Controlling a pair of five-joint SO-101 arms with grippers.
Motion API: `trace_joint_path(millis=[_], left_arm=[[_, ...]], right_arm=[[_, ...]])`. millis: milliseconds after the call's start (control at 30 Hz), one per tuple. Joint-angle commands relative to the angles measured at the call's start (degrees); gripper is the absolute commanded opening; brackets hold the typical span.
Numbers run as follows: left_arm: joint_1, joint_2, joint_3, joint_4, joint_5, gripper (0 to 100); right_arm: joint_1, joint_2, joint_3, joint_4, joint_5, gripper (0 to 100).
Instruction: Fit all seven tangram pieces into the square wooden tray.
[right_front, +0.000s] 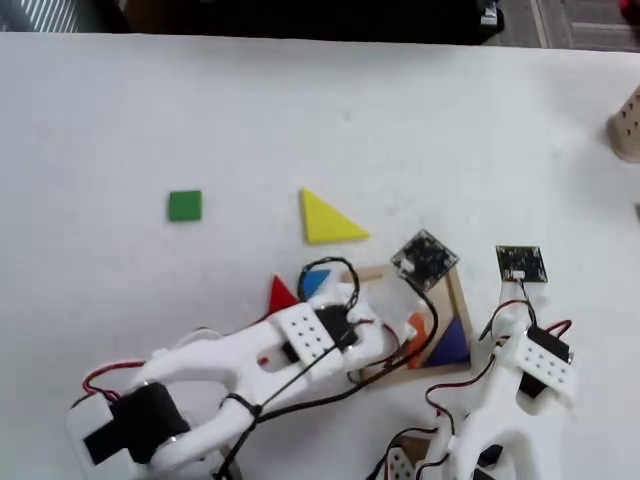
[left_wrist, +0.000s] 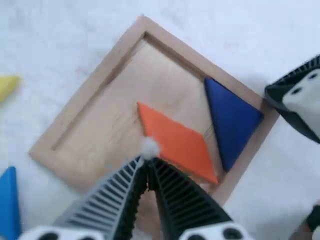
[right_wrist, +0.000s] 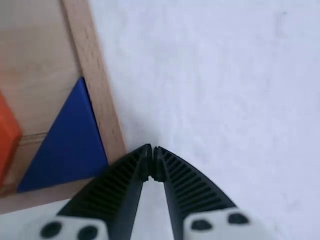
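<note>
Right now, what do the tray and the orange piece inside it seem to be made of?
The tray looks like pale bare wood: grain lines show on its floor. The orange piece is evenly coloured and matte, perhaps painted wood or plastic; I cannot tell which.

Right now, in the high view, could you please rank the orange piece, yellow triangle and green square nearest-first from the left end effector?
1. Orange piece, inside the tray.
2. Yellow triangle, beyond it.
3. Green square, out on the table.
</note>
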Motion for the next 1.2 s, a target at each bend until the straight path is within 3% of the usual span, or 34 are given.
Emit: trace_joint_path(millis=[0,233,500,1000,1167], left_arm=[[-0.04,-2.95,-0.26,3.87,5.27,2],[2.33,9.63,-6.15,3.34,6.33,2],[2.59,13.85,-11.6,3.08,10.55,2],[3.74,17.63,-13.8,-13.54,10.73,2],[4.0,24.4,-23.21,-7.47,10.73,2]], right_arm=[[-0.66,-1.45,-0.09,-0.66,0.7,1.8],[-0.66,-1.45,-0.09,-0.66,0.79,1.8],[-0.66,-1.45,-0.09,-0.66,0.79,1.8],[-0.66,-1.45,-0.09,-0.66,0.79,1.8],[-0.66,-1.45,-0.09,-0.66,0.7,1.8]])
